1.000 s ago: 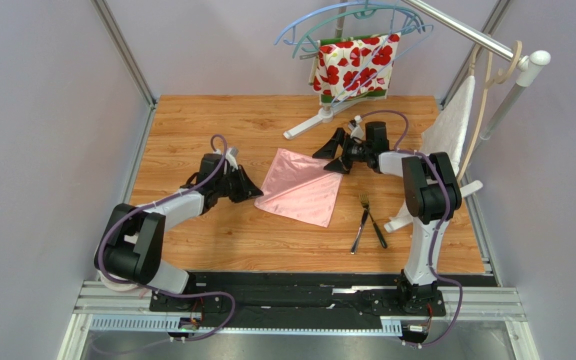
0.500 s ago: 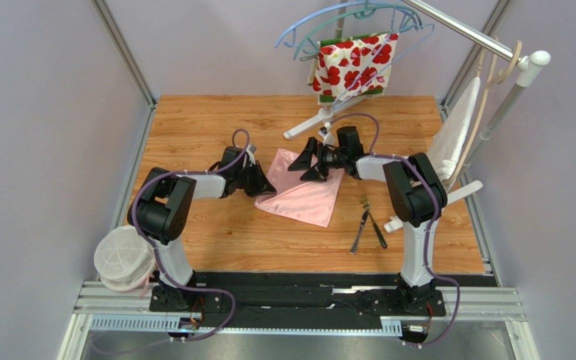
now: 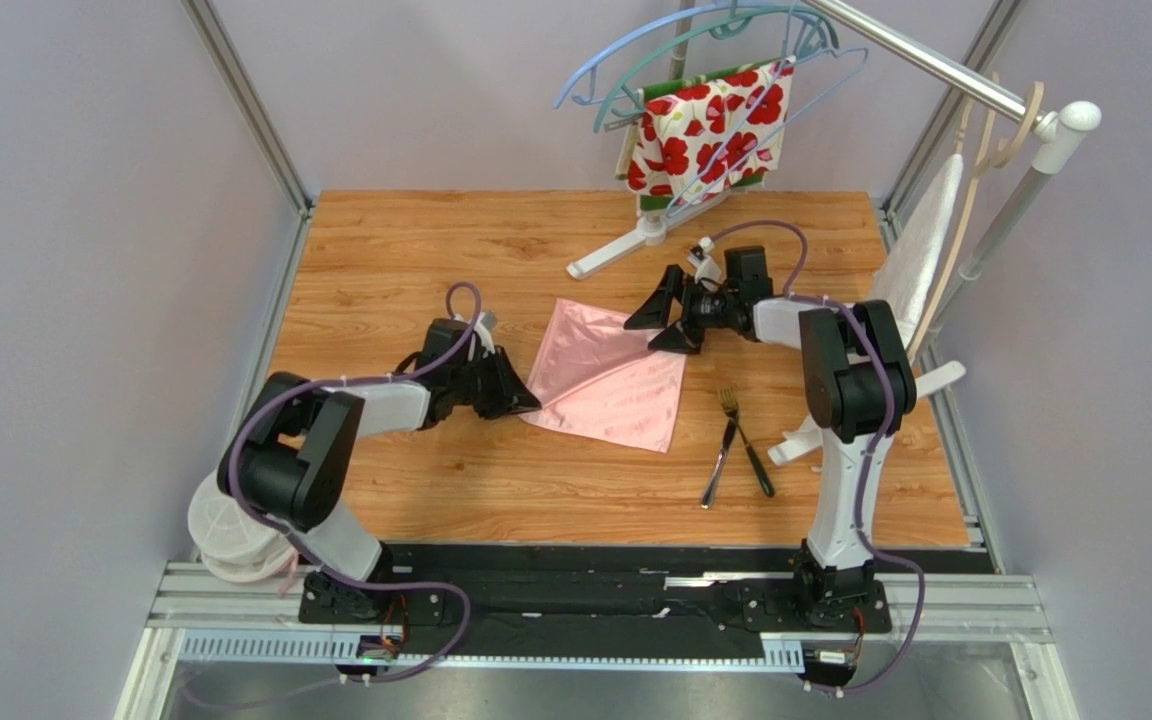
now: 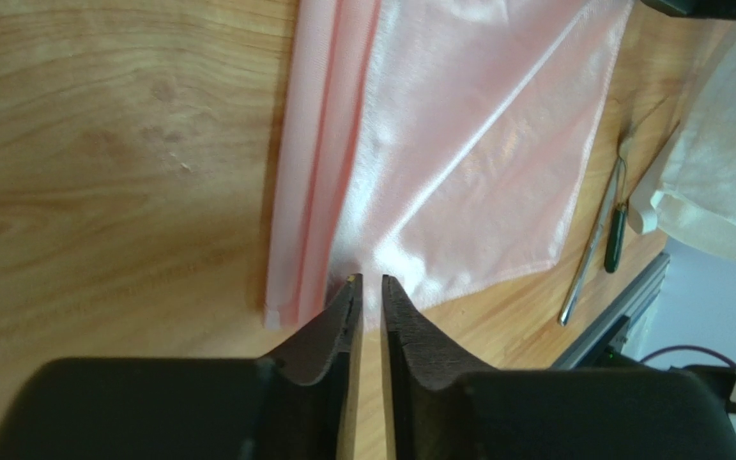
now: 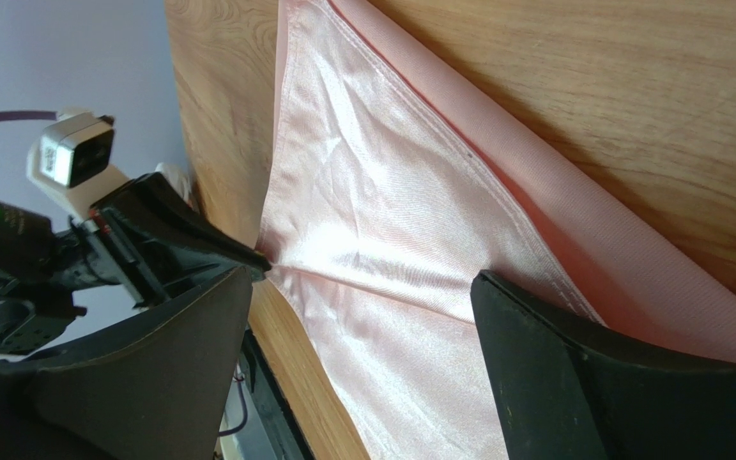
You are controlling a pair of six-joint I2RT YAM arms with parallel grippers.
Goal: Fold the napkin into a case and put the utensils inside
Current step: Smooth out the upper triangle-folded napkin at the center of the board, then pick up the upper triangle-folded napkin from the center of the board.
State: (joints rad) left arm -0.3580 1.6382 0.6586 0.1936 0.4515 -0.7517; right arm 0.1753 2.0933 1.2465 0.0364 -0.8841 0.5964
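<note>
Nearest the bases, on the right of the counter [image 3: 387, 255], the utensils [image 3: 720, 443] are lying close together, near the napkin's right edge and well apart from either set of jaws.

A little farther in, the left arm [image 3: 387, 402] is reaching low and almost flat across the wood, its jaws pointing at the left corner of the napkin [image 3: 608, 375]. They are standing nearly together with a thin slit between them, the tips right where the cloth's creases are converging. Whether they are really nipping that corner or only touching it, I cannot tell from the wrist view.

The napkin is lying mid-counter, shiny side up, with a narrow band turned along one edge. It is not yet looking like a case.

Beyond it, the right arm [image 3: 793, 318] is bending forward and then across to the left, hanging its jaws spread wide over the far right corner and holding nothing.

The step looks to be another fold. Doing it well means each side taking only the layers meant, lifting little, keeping the cloth taut between the two arms, laying edge on edge, and staying clear of the utensils.

Farthest back, a floral cloth [image 3: 710, 128] is hanging from hangers.
</note>
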